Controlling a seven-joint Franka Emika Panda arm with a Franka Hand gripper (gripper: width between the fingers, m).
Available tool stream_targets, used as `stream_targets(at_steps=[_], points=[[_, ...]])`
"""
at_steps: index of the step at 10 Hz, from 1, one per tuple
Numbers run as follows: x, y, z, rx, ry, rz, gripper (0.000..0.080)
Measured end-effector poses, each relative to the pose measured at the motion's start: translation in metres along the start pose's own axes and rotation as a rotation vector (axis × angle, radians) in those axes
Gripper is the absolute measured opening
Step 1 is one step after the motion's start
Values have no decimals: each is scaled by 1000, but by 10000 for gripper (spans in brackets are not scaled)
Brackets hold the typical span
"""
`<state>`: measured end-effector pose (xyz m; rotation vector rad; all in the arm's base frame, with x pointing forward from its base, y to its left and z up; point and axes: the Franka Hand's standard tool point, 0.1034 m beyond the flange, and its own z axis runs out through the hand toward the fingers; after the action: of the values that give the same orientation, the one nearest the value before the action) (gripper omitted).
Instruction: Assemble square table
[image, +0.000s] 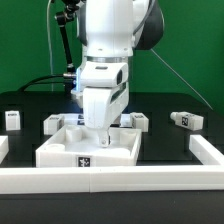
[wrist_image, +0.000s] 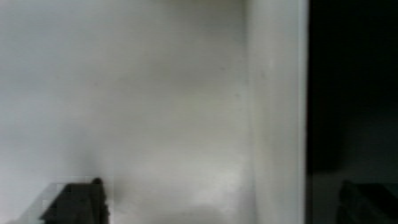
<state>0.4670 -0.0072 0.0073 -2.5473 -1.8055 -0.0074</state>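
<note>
The square table slab (image: 55, 152) lies directly beneath the gripper (image: 100, 133). Its jaws are spread wide and grasp nothing. The dark fingertips (wrist_image: 75, 203) hang low, straddling the slab's white edge; contact is unclear. Small legs (image: 183, 118) stand apart on either side.

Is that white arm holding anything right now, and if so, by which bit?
Nothing seems to be held. The pincer stands wide open, lowered over the square tabletop, and its fingers are not closed on any part of it.
</note>
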Motion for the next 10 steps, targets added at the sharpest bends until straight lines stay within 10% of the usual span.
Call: stream_targets(at_steps=[2,5,10], points=[[1,0,0,1,0,-1,525],[0,-1,1,2,0,-1,81],[0,-1,1,3,0,0,57]])
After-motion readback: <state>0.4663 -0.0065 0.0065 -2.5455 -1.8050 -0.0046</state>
